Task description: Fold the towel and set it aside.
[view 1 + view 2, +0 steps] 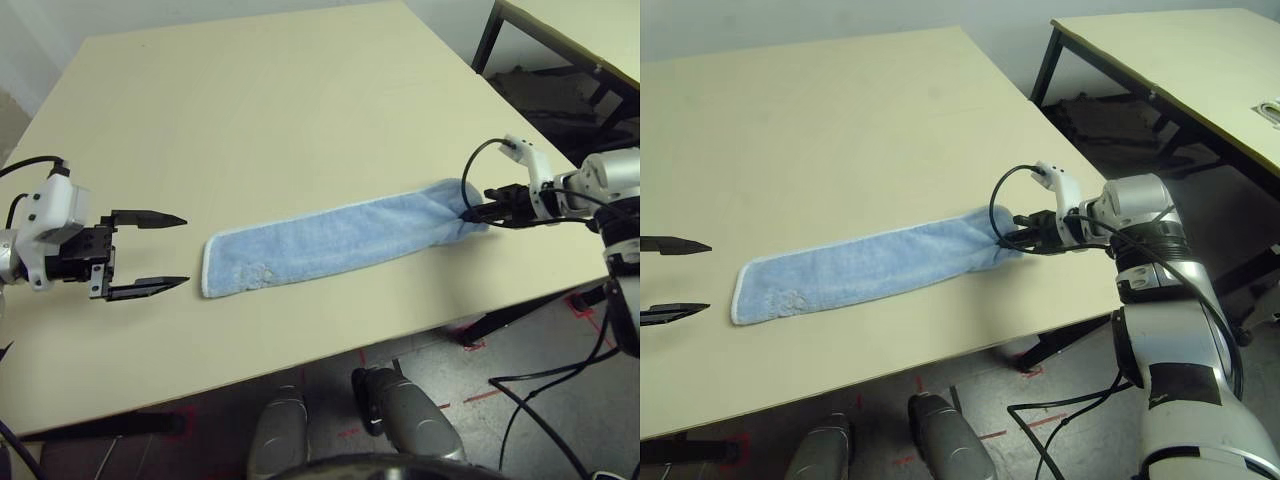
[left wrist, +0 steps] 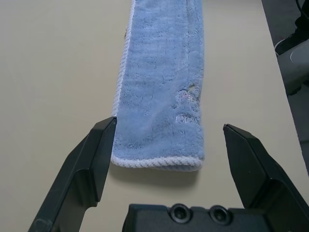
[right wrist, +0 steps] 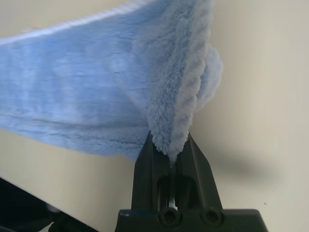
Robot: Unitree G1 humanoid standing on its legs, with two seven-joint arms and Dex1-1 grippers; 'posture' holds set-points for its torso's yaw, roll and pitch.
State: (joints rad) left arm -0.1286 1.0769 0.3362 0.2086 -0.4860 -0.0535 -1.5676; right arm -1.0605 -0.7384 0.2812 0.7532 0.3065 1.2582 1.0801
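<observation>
While the towel [image 1: 340, 240] lay in a long strip near the table's [image 1: 260, 110] six-o'clock edge, the right gripper [image 1: 478, 212] pinched its three-o'clock end, seemingly for folding, and the left gripper [image 1: 150, 252] waited open toward nine o'clock.

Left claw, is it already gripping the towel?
No, the left claw is open, its fingers stopping short of the towel end without touching it.

The towel has a small rough patch, its far end cut off.
</observation>
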